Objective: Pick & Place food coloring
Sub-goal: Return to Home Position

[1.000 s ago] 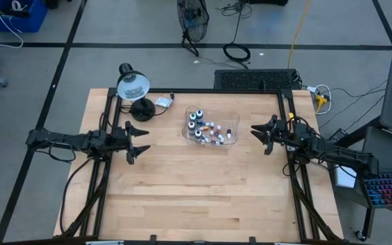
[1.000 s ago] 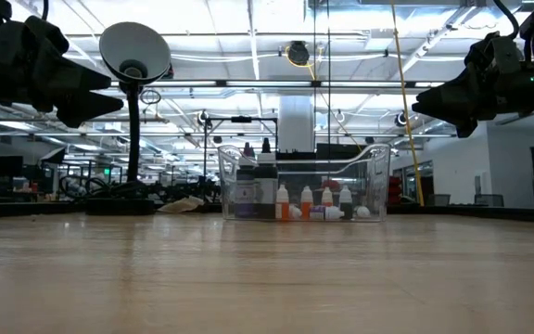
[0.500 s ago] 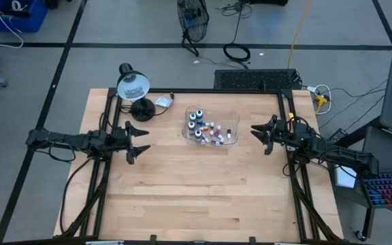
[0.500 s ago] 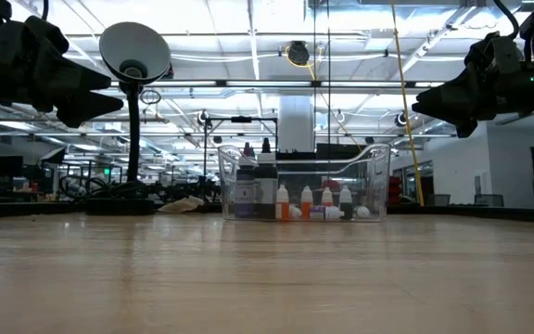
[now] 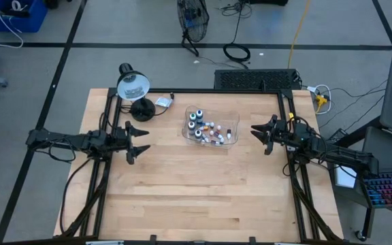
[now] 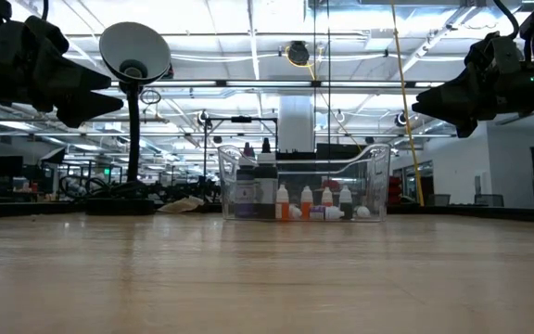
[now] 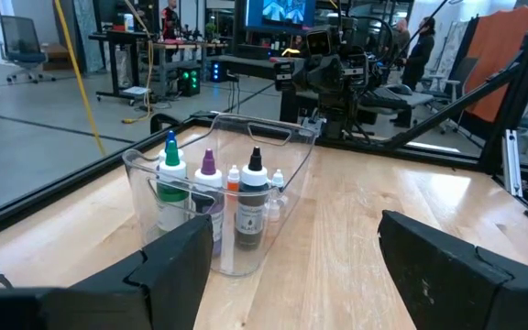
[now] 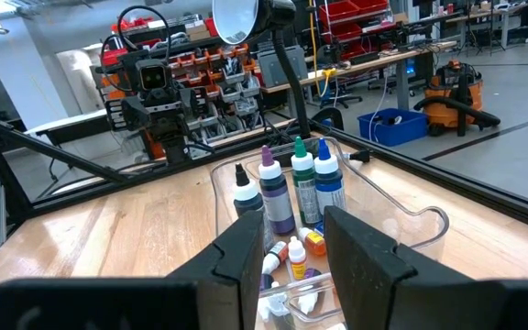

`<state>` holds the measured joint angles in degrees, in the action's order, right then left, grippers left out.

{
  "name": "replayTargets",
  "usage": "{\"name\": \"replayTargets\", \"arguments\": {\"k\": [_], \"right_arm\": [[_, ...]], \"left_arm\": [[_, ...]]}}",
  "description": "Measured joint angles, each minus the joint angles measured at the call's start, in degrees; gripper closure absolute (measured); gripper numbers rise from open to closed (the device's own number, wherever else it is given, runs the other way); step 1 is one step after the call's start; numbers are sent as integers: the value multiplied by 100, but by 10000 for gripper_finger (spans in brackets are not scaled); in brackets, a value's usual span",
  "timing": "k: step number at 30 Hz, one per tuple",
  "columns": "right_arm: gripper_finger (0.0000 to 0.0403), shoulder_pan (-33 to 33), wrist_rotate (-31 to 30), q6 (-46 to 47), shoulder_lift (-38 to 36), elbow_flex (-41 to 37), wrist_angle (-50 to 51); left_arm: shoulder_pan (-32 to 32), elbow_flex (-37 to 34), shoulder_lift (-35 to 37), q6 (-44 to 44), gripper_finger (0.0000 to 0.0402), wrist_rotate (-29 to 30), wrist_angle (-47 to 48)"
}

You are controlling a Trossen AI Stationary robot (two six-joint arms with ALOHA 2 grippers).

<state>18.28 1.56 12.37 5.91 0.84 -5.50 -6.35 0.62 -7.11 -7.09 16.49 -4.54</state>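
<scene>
Bottles of food coloring (image 5: 206,131) stand gathered in the clear tray (image 5: 233,120), so the sorting looks done. Both the left gripper (image 5: 145,139) and right gripper (image 5: 257,138) hover either side of it, well apart, the left's fingers spread, the right's nearly closed, and both empty.

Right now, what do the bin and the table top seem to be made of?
The bin seems clear, glossy plastic: the bottles show through its walls. The table top seems pale wood with a low sheen: plank seams and grain show.

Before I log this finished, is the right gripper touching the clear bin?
Apart: the high view shows table between the right gripper and the clear bin.
</scene>
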Motion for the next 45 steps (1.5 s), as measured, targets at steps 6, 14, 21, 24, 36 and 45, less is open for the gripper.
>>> {"name": "replayTargets", "arguments": {"k": [6, 14, 21, 24, 36, 45], "right_arm": [[298, 0, -2, 1, 0, 0, 0], [298, 0, -1, 0, 0, 0, 0], [298, -1, -1, 0, 0, 0, 0], [298, 0, -2, 1, 0, 0, 0], [298, -1, -1, 0, -1, -2, 0], [298, -2, -2, -1, 0, -2, 0]], "left_arm": [[0, 0, 0, -2, 81, 0, 0], [0, 0, 0, -2, 89, 0, 0], [0, 0, 0, -2, 90, 0, 0], [0, 0, 0, -2, 84, 0, 0], [0, 0, 0, -2, 77, 0, 0], [0, 0, 0, -2, 78, 0, 0]]}}
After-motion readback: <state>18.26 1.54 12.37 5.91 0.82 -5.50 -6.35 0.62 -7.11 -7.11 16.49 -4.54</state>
